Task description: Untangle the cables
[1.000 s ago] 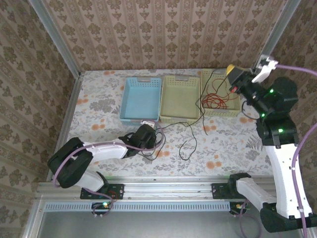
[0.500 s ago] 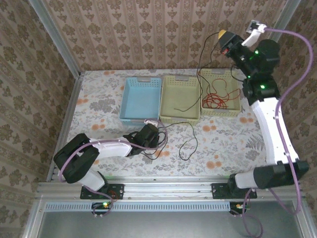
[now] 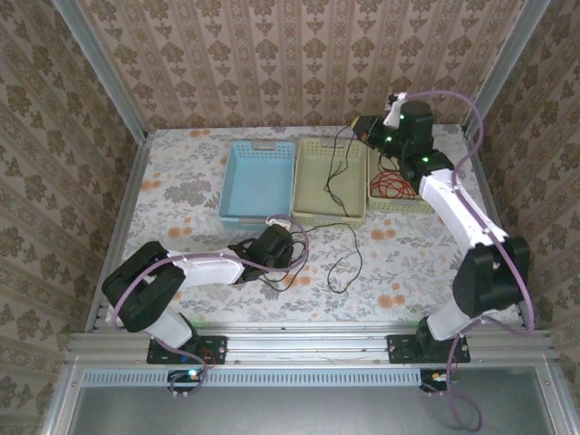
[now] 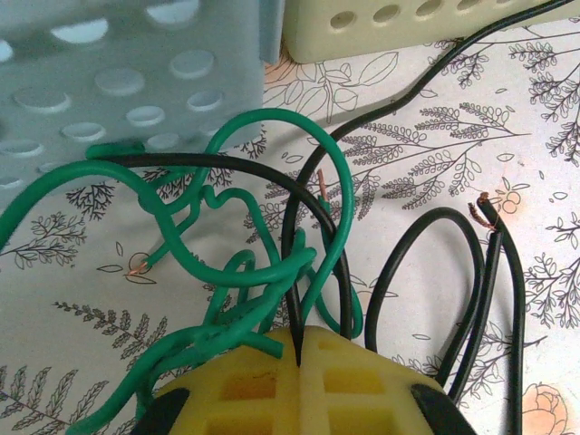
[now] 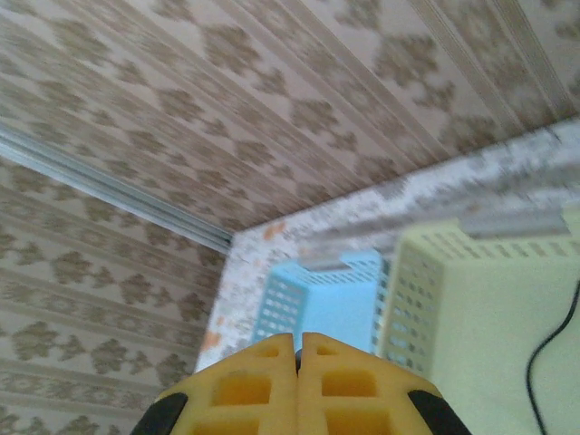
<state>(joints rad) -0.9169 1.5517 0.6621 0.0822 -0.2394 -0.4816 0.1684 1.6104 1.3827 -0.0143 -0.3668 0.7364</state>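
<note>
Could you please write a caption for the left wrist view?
Left hand, shut, at a knot of green cable and black cable by the blue basket.

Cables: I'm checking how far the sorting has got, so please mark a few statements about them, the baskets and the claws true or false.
1. The red cable lies in the rightmost basket. True.
2. The green cable lies in the blue basket. False: it is looped on the table beside that basket.
3. The left claw is open. False: it is shut, with the black cable running into its seam.
4. The black cable hangs from the shut right claw into the middle basket. True.
</note>
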